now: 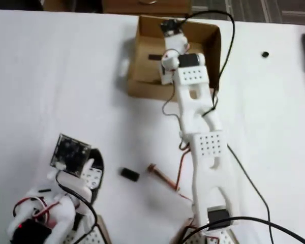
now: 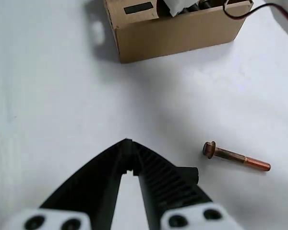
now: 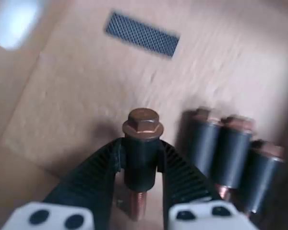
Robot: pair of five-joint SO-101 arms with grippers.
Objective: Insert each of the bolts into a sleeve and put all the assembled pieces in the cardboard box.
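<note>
Inside the cardboard box point(image 1: 142, 86) my right gripper point(image 3: 141, 149) is shut on an assembled piece point(image 3: 142, 143), a copper bolt in a black sleeve, held just above the box floor point(image 3: 86, 96). Three more assembled pieces point(image 3: 233, 151) lie side by side close beside it. On the white table a loose black sleeve point(image 1: 129, 174) and a loose copper bolt point(image 1: 161, 175) lie near each other. My left gripper point(image 2: 128, 146) is shut and empty, low over the table; the sleeve point(image 2: 191, 173) pokes out from behind one of its fingers, and the bolt point(image 2: 235, 157) lies a little beyond.
The right arm point(image 1: 203, 142) stretches from the near edge across the table into the box, with its cables point(image 1: 180, 168) trailing close to the loose bolt. A small black item point(image 1: 265, 54) sits far right. A dark strip point(image 3: 141, 33) marks the box floor.
</note>
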